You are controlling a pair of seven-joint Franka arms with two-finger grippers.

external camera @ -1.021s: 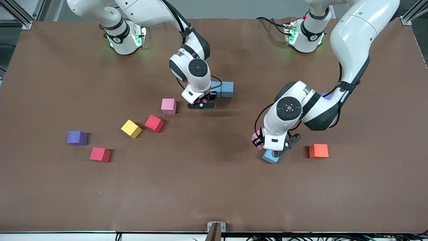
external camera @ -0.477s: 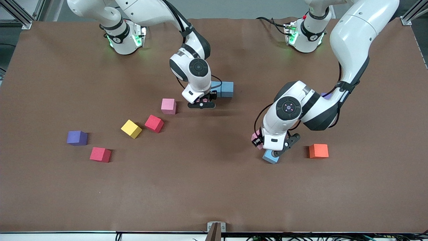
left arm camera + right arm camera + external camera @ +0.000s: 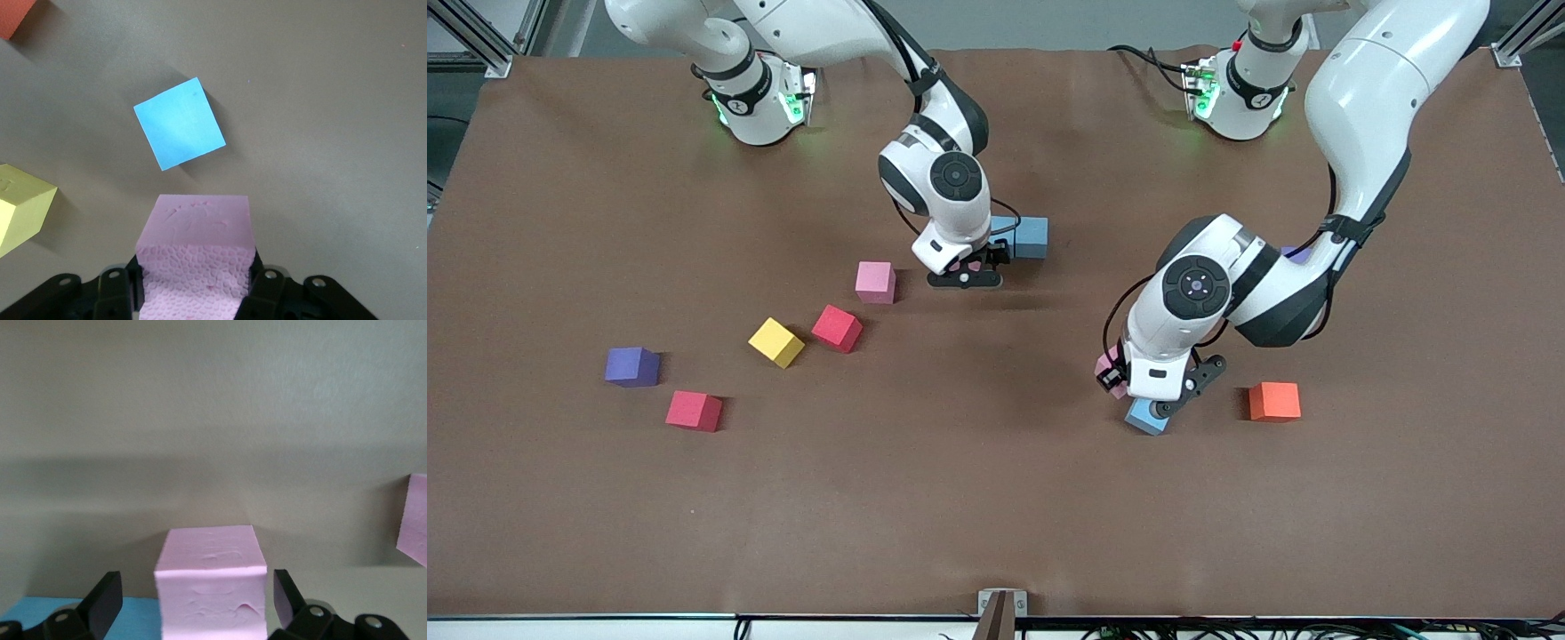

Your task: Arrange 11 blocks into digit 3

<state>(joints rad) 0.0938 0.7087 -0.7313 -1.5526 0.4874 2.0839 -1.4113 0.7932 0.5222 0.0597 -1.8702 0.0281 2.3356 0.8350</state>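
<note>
A high front camera faces my bases across the whole worktop point(image 3: 996, 498). My wrist cameras look down close, each sharing a pink block with it.

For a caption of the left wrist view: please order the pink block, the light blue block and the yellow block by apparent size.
1. Pink block, held in the shut left gripper, so nearness enlarges it.
2. Light blue block, on the table.
3. Yellow block, cut by the picture's edge, so unsure.

Pink block point(image 3: 195, 263) matte dimpled foam; table point(image 3: 996, 516) matte brown, smooth.
</note>
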